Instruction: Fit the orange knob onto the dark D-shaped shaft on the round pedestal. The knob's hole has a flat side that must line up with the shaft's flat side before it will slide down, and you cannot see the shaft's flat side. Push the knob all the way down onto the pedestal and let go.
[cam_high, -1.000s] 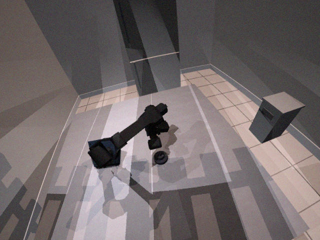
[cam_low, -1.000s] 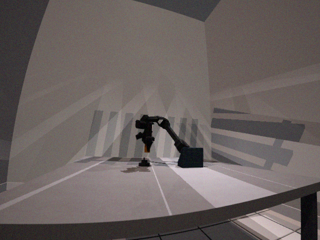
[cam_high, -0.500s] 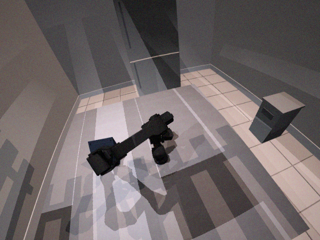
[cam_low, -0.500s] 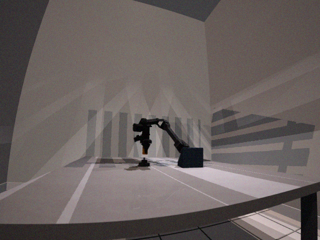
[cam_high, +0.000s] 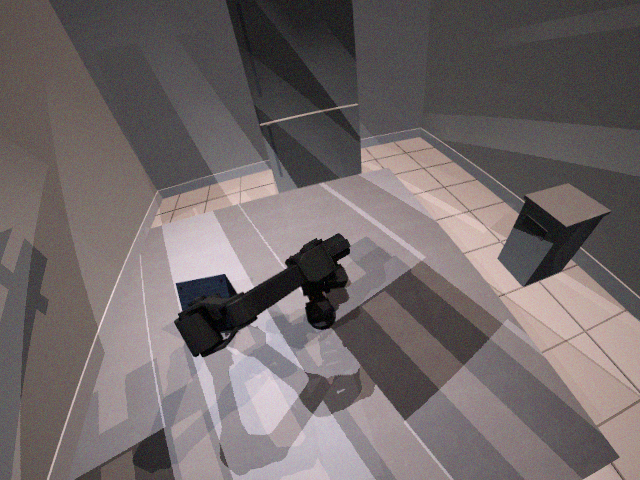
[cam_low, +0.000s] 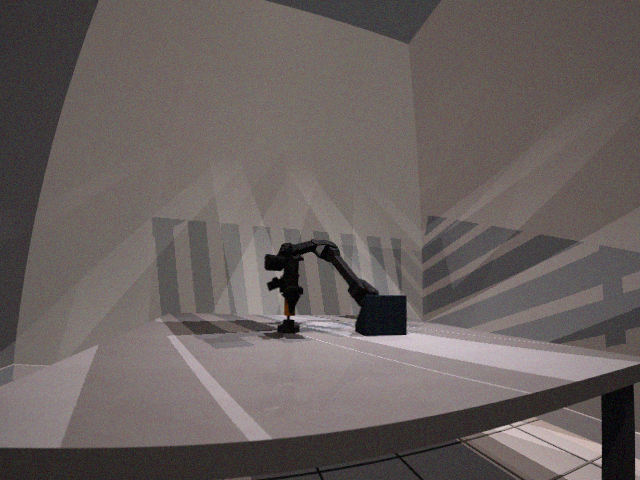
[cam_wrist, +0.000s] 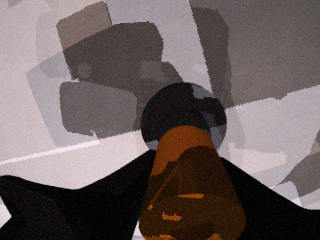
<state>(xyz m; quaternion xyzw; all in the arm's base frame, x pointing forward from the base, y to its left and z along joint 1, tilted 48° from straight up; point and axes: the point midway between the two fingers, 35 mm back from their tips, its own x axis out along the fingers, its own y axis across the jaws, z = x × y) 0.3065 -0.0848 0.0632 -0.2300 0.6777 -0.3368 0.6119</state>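
Note:
The orange knob (cam_low: 287, 307) (cam_wrist: 186, 172) is upright between the fingers of my gripper (cam_low: 288, 303) (cam_wrist: 185, 159), which is shut on it. The dark round pedestal (cam_high: 321, 321) (cam_low: 287, 328) (cam_wrist: 167, 102) stands on the table directly below. In the exterior view a short piece of thin dark shaft (cam_low: 288, 318) shows between the knob's lower end and the pedestal, so the knob is above the pedestal. In the wrist view the knob covers the shaft and the near part of the pedestal. Whether the shaft's tip is inside the hole, and its flat side, cannot be seen. The knob is hidden in the top view.
The arm's dark blue base block (cam_high: 206, 285) (cam_low: 385, 315) stands on the pale table (cam_high: 289, 217) (cam_low: 361, 392), to one side of the pedestal. A grey cabinet (cam_high: 566, 204) stands on the floor beyond the table. Strong shadow bands cross the table top.

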